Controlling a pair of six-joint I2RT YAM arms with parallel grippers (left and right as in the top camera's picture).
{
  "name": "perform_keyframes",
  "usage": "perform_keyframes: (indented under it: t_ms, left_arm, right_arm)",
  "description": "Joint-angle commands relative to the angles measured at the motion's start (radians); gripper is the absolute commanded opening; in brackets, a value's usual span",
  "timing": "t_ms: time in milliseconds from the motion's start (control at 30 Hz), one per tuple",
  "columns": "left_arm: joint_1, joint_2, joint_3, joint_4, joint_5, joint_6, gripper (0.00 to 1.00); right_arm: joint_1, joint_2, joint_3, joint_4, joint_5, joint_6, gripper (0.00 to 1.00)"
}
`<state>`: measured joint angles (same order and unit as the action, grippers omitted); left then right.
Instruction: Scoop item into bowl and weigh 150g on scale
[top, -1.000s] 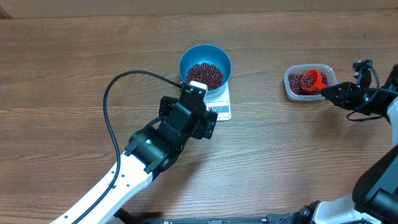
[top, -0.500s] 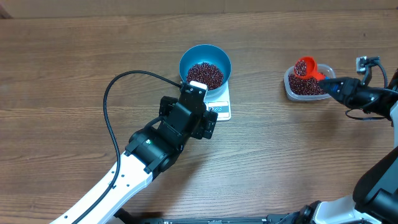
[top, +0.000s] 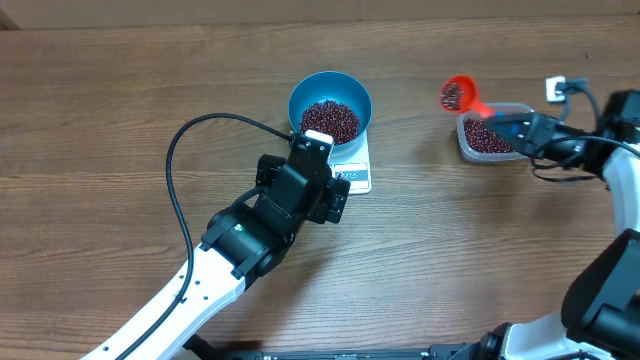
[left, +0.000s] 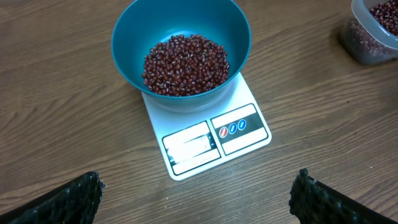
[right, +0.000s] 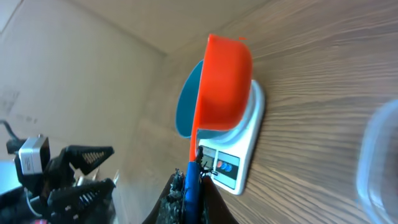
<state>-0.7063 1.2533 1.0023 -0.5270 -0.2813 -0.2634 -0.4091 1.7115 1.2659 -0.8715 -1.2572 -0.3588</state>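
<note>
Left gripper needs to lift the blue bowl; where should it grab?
Probably the near rim of the bowl, from above, the left gripper straddling it: its walls are smooth and round, and the beans lie below the rim.

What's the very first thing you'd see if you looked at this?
A bright blue bowl holding dark red beans sits on a small white scale mid-table. To its right, the right gripper holds an orange scoop of beans in the air, beside the clear tub.
</note>
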Motion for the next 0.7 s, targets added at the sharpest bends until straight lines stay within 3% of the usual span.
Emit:
perform_keyframes:
  t_ms: [0,233,667]
  left_arm:
    - [-0.001,0.01,-0.007,0.003,-0.014,-0.014,1.0]
    - [-0.001,0.01,-0.007,0.003,-0.014,-0.014,1.0]
    - [-0.001,0.01,-0.007,0.003,-0.014,-0.014,1.0]
  right_arm:
    - [0.053,0.008,0.004,0.043,-0.032,0.048,0.04]
    - [0.165,0.008,0.004,0.19,-0.027,0.154,0.04]
    - [0.354,0.008,0.004,0.303,0.105,0.153,0.04]
